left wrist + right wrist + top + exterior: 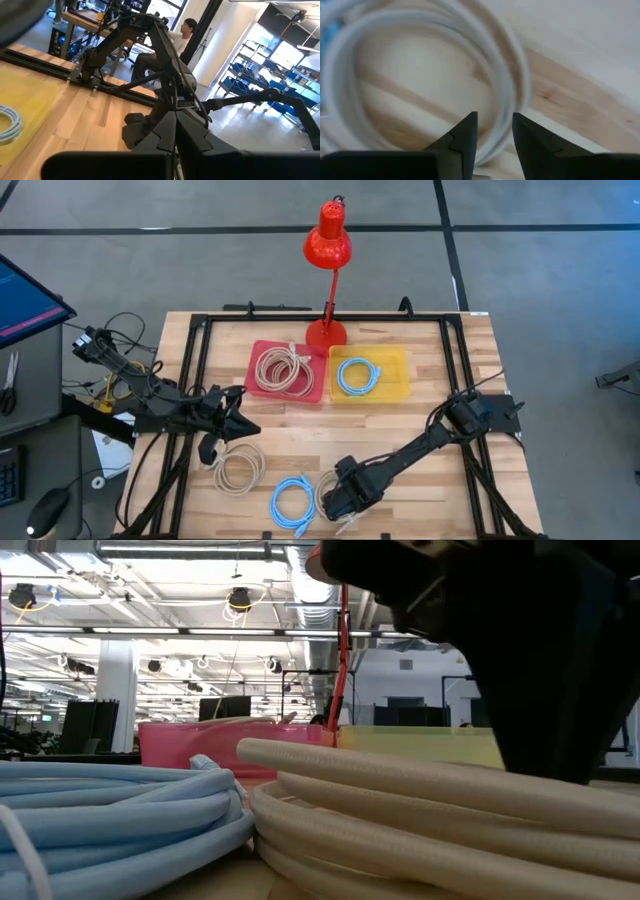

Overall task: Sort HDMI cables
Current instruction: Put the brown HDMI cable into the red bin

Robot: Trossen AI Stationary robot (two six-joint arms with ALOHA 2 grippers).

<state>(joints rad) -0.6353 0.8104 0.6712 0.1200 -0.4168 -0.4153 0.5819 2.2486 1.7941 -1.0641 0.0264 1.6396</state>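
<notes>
My right gripper is low at the table's near edge, over a beige HDMI cable coil, part open at its strands. In the low view that beige coil lies on the wood beside a light blue coil. The blue coil rests flat just left of the right gripper. Another beige coil lies flat near my left gripper, which is shut and touches nothing. The red tray holds beige coils; the yellow tray holds a blue coil. My right gripper is about to pinch the beige coil's bundled strands on one side of the ring between its two fingers. It comes from above, pointing down, with the fingers across the strands. The coil still lies on the table.
A red desk lamp stands with its base behind the two trays. A black frame runs around the tabletop. A person sits in the room beyond the table. Bare wood lies between the trays and the near coils.
</notes>
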